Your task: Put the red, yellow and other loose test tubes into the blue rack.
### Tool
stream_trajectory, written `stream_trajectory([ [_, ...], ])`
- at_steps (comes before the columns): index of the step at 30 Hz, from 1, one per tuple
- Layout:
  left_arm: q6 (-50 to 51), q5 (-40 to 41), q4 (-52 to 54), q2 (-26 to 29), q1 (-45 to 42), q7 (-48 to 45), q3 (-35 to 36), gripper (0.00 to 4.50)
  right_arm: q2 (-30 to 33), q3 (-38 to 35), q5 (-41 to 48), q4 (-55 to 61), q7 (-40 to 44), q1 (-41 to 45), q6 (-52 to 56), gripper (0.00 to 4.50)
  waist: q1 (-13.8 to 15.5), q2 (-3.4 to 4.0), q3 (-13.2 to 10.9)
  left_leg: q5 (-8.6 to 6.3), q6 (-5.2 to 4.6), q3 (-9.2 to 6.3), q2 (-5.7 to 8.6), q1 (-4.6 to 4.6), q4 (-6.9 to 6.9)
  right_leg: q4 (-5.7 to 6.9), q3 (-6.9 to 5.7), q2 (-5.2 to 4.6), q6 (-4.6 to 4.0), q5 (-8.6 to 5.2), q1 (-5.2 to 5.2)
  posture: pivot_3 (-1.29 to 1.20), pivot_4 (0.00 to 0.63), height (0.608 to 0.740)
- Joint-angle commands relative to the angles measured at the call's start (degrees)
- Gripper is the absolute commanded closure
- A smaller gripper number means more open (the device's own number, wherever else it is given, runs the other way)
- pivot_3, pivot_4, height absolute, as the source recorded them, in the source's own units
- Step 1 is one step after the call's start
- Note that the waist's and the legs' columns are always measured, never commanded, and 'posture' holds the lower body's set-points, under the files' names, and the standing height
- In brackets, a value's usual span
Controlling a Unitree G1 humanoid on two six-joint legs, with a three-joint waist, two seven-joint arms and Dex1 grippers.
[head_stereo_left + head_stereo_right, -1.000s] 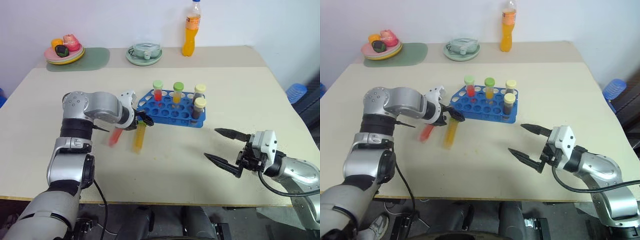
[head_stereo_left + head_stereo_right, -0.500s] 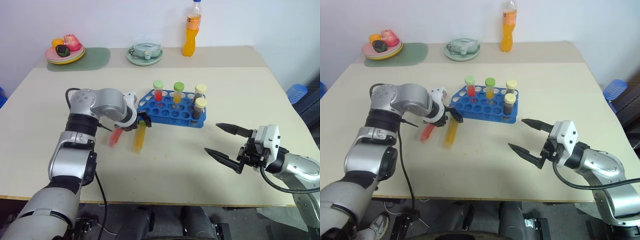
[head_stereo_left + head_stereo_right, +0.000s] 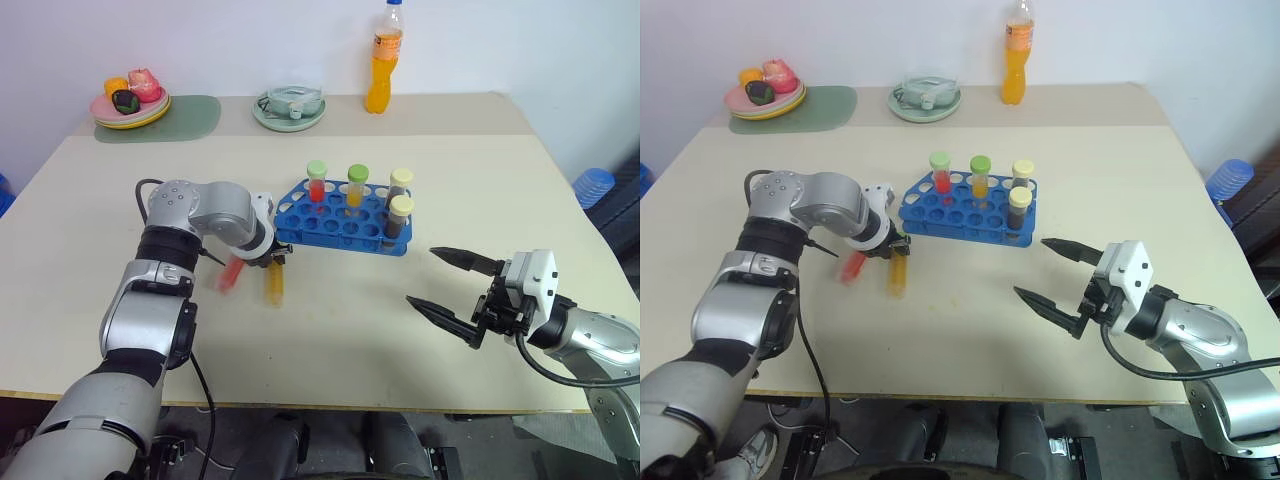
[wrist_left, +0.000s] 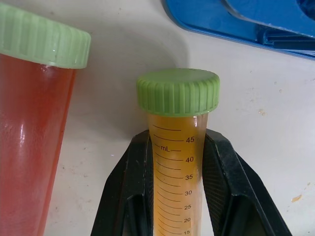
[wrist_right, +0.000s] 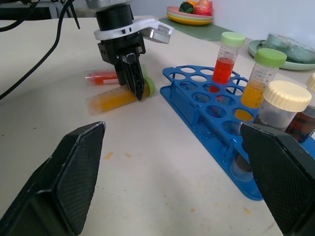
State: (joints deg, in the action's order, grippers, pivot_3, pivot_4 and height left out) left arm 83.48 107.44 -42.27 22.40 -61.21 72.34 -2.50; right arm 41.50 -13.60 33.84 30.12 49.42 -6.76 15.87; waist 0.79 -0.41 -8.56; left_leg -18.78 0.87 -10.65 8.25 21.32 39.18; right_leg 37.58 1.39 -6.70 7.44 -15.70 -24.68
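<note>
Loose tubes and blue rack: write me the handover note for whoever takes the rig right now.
Left hand: shut on the yellow tube, just below its green cap, tube lying on the table.
Right hand: open, empty, hovering to the right of the blue rack.
Red tube lies on the table beside the yellow one.
Done: four tubes stand in the rack.
Left: lift and rack the yellow tube, then the red.

Two capped tubes lying flat on the table at about seven o'clock from the blue rack, yellow-orange tube nearer it with green cap toward the rack, red tube just beside at its nine o'clock, four more tubes standing upright in the rack.
</note>
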Motion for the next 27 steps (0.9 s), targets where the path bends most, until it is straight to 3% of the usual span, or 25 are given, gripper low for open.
stream_trajectory([
  [1, 2.45, 0.46, 8.29, 2.95, 0.85, -4.94, 0.20, 3.69, -0.43, -0.21, -0.16, 0.92, -0.10, 0.93, -0.86, 0.00, -0.06, 0.00, 0.00, 0.00, 0.00, 0.01, 0.00, 0.00, 0.00, 0.01, 0.00, 0.00, 0.00, 0.00, -0.02, 0.00, 0.150, 0.740],
  [5, 8.39, 0.20, 16.22, 8.58, 1.48, -17.06, -3.31, 3.69, -0.30, -0.36, -0.24, 0.33, 0.13, 1.53, -0.90, 0.00, -0.26, -0.01, -0.01, 0.00, 0.00, 0.17, -0.01, 0.08, -0.01, 0.32, 0.09, -0.01, 0.00, 0.00, -0.30, 0.00, 0.150, 0.740],
  [8, 8.07, -2.97, 28.87, 13.93, 5.12, -26.13, -1.37, 3.69, -0.23, -0.57, -0.27, -0.30, 0.35, 1.93, -0.86, 0.00, -0.35, 0.00, 0.00, 0.00, 0.00, 0.27, 0.00, 0.06, -0.02, 0.36, 0.13, 0.00, 0.00, 0.00, -0.34, 0.00, 0.150, 0.740],
  [10, 2.90, -11.47, 42.37, 15.89, 9.66, -35.73, 1.58, 3.69, -0.40, -0.52, -0.32, -0.76, 0.36, 2.22, -0.90, 0.00, -0.50, 0.00, 0.00, 0.00, 0.00, 0.30, -0.01, 0.06, -0.05, 0.36, 0.16, 0.00, 0.00, 0.00, -0.37, 0.00, 0.150, 0.740],
  [12, -6.38, -23.86, 54.94, 18.54, 13.42, -51.81, -0.02, 3.69, -0.62, -0.39, -0.35, -1.31, 0.47, 2.55, -1.04, 0.00, -0.35, 0.00, 0.00, 0.00, 0.00, 0.36, -0.05, 0.07, -0.05, 0.37, 0.18, -0.01, -0.01, 0.00, -0.40, 0.00, 0.150, 0.740],
  [14, -25.85, -40.86, 64.31, 20.17, 18.36, -70.25, -2.91, 3.69, -0.73, -0.23, -0.47, -1.80, 0.69, 2.93, -1.19, 0.00, 0.09, 0.00, 0.00, 0.01, 0.01, 0.47, -0.06, 0.07, -0.05, 0.29, 0.16, 0.00, -0.01, -0.01, -0.35, 0.00, 0.150, 0.740],
  [15, -36.43, -50.33, 66.33, 20.52, 21.07, -75.09, -4.36, 3.69, -0.77, -0.21, -0.54, -2.08, 0.86, 3.14, -1.27, 0.00, 0.13, 0.02, 0.01, 0.01, 0.01, 0.50, -0.06, 0.06, -0.05, 0.27, 0.15, -0.03, -0.01, -0.01, -0.31, 0.00, 0.150, 0.740],
  [21, -65.57, -82.63, 60.93, 17.67, 25.84, -85.99, -13.43, 3.69, -0.57, -1.15, -0.70, -3.41, 1.32, 3.52, -1.48, 0.00, 0.32, 0.03, 0.02, -0.02, -0.05, 0.55, -0.19, -0.04, -0.11, -0.15, 0.09, 0.00, -0.01, 0.01, 0.00, 0.00, 0.150, 0.740],
  [27, -86.50, -91.61, 46.74, 1.57, 25.27, -90.20, -13.07, 3.69, -0.14, -3.02, -0.59, -1.54, 0.07, 1.48, -0.38, 0.00, 1.56, 0.00, 0.00, -0.11, -0.19, 0.58, -0.18, 0.02, -0.05, -0.38, 0.08, 0.00, 0.13, 0.09, 0.05, 0.00, 0.150, 0.740],
])
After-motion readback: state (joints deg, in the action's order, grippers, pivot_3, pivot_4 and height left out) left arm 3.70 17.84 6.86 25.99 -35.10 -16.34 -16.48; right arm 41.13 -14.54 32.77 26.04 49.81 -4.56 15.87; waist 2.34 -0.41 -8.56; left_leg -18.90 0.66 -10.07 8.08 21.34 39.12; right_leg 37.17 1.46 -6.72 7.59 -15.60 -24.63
